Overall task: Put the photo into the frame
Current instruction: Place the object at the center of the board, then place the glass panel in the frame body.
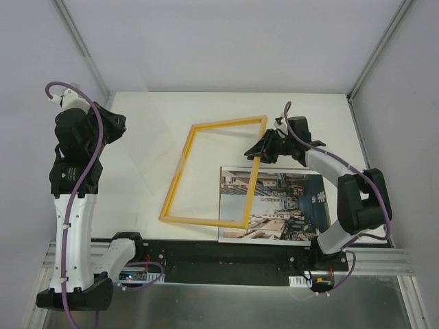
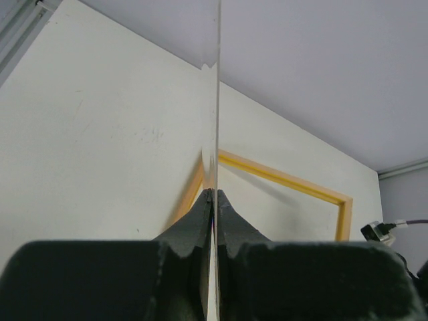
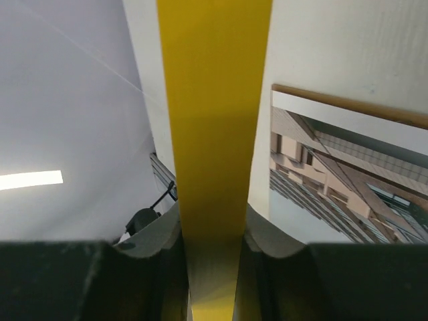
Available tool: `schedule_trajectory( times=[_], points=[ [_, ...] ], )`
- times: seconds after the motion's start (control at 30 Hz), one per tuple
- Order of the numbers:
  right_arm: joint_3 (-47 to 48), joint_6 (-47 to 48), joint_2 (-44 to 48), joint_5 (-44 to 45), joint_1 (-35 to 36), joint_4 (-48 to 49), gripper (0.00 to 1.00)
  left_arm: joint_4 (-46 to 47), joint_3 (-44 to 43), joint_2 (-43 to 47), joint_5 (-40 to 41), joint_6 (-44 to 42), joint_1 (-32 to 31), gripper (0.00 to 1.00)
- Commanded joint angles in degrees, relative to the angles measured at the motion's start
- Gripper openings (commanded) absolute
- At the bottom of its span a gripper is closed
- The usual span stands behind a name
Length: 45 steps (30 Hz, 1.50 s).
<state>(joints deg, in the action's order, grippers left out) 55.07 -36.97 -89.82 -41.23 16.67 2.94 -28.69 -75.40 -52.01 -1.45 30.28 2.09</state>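
Here, right arm (image 1: 329,164) bent leftward, fingers (image 3: 120,281) pinching the frame (image 3: 214,134)

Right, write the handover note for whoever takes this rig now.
Left tool: shut on a thin clear sheet.
Right tool: shut on the frame, at its right bar.
Photo: face up on the table by the right arm, the frame's near corner overlapping its left edge.
Done: frame gripped.
Left: get the photo into the frame.
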Motion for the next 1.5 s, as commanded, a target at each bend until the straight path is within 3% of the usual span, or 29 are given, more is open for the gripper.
schedule_trajectory(
  times=[0.0,0.3,0.57,0.77,0.87,1.2,1.47],
  points=[
    [6.4,16.7,-4.5,2.9,-0.3,-14.9,0.18,2.6,-2.1,-0.2,-4.3,-1.0,0.1,0.00],
    [20.5,32.7,-18.4,10.3,-2.2,-32.5,0.17,2.3,-5.5,-2.6,-11.1,-0.1,0.1,0.00],
    [35.4,35.7,-27.4,17.9,-2.3,-42.3,0.43,2.2,-7.7,-6.1,-18.0,0.5,0.2,0.00],
    [38.5,35.8,-26.2,27.7,-2.0,-45.7,0.64,2.3,-8.5,-8.9,-24.6,1.8,0.1,0.00],
    [39.8,35.9,-24.7,32.0,-2.0,-47.7,0.68,2.5,-8.2,-10.0,-28.1,3.3,0.1,0.00],
    [30.7,31.8,-11.1,33.0,-2.3,-40.4,0.73,7.5,-5.4,-13.2,-38.4,12.4,0.1,0.00],
    [18.3,27.7,1.1,32.2,-4.4,-31.7,0.73,14.9,3.5,-15.4,-45.3,17.2,0.1,0.00]
  ],
)
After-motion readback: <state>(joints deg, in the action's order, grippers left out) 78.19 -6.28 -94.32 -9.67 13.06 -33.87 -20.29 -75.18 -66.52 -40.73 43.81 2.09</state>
